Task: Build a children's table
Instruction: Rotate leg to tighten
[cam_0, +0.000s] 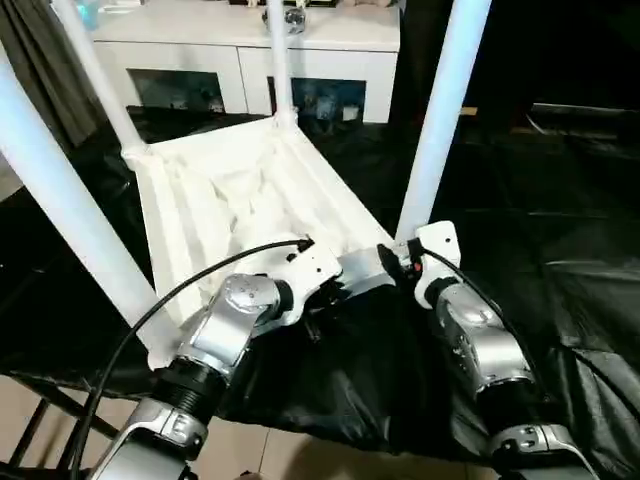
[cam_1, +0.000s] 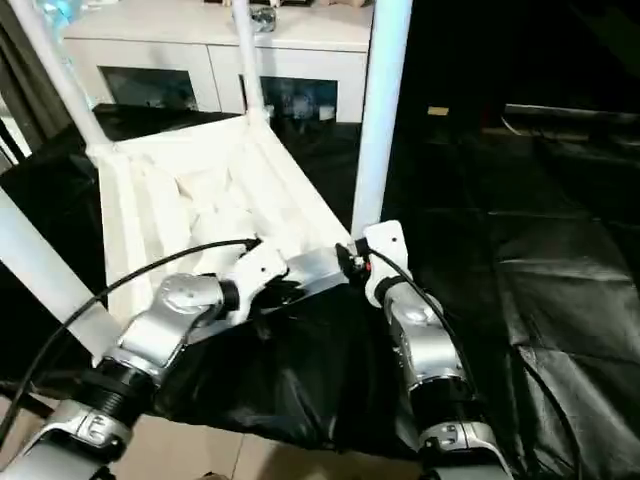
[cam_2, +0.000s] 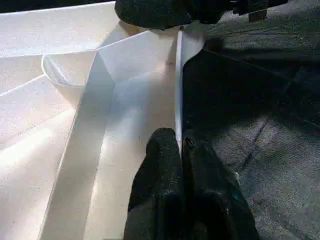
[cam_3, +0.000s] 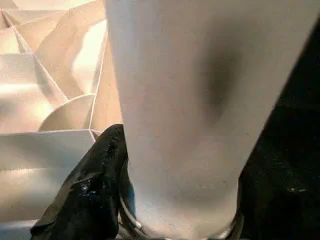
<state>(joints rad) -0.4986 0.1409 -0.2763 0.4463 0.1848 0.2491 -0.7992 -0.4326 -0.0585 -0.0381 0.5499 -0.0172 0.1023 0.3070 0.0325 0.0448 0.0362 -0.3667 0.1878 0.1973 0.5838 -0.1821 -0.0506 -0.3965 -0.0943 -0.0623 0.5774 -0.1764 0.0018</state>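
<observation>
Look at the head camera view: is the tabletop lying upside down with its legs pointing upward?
Yes, the tabletop lies ribbed underside up on black sheeting, and four legs rise from its corners.

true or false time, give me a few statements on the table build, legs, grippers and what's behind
1. The tabletop lies underside up. True.
2. Only two legs stand in it. False: four legs stand in its corners.
3. The left gripper is pinched on the tabletop's rim. True.
4. The right gripper is shut, away from any leg. False: its fingers sit around the near right leg.
5. A white cabinet stands behind. True.
</observation>
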